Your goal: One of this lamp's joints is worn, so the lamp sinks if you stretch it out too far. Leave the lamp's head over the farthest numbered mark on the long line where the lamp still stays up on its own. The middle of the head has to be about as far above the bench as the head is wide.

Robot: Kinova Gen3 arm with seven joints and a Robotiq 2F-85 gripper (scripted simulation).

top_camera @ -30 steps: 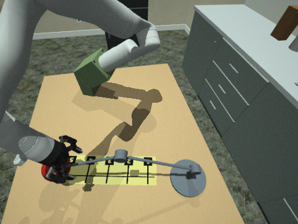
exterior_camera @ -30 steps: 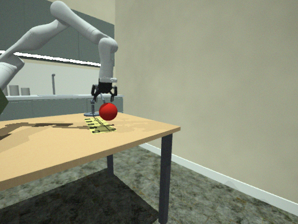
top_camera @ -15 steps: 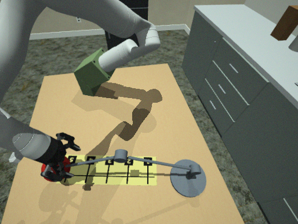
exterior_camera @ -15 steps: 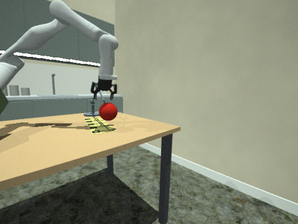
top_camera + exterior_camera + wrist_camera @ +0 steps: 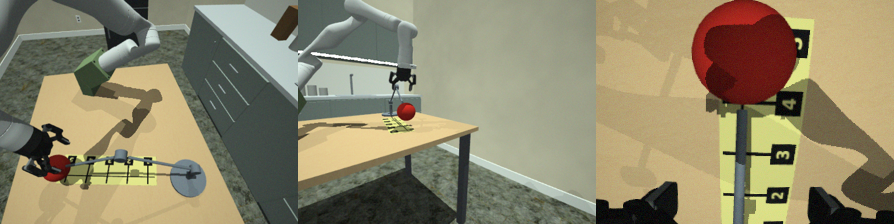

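The lamp has a grey round base [image 5: 188, 177], two thin grey arm links with an elbow joint [image 5: 120, 155], and a red ball head [image 5: 56, 166]. The arm is stretched out along a yellow strip [image 5: 108, 170] with marks numbered 1 to 5. The head hangs over the far end of the strip, about between marks 4 and 5 in the wrist view [image 5: 745, 50]. In the exterior view the head [image 5: 406, 111] floats a little above the bench. My gripper [image 5: 403, 86] is open and empty, well above the head and not touching it; it also shows in the top view [image 5: 63, 156].
A green block [image 5: 92, 72] at my arm's base stands at the back of the bench. Grey cabinets [image 5: 246, 87] run along the right side. The bench's edge is close beyond the head [image 5: 472, 127].
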